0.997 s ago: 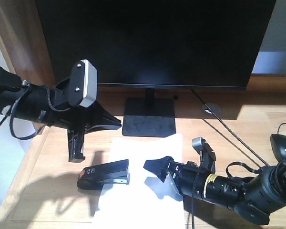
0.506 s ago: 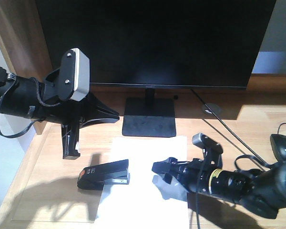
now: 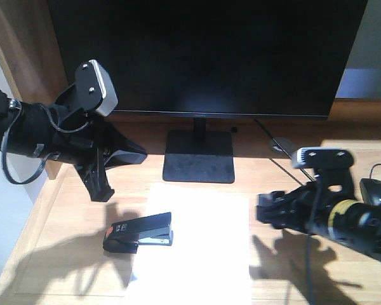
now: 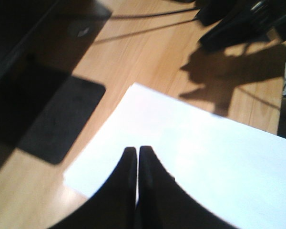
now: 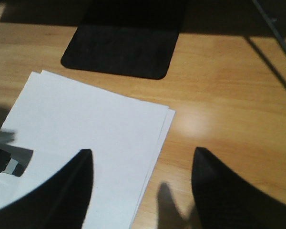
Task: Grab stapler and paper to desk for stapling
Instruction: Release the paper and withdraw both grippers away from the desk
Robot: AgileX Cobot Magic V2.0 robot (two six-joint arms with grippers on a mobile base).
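White paper (image 3: 193,244) is left lying flat on the bench (image 3: 63,254), the black stapler (image 3: 138,232) resting across its left edge. Since a second ago the right claw (image 3: 271,210), fingers apart, has been drawn off the sheet rightward, and the left claw (image 4: 136,160), pressed together, has stayed in about the same place. Both items appear delivered.

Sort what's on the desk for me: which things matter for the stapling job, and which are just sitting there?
For the job: stapler, paper, desk.

Just lying about: monitor on its stand, computer mouse, cable.
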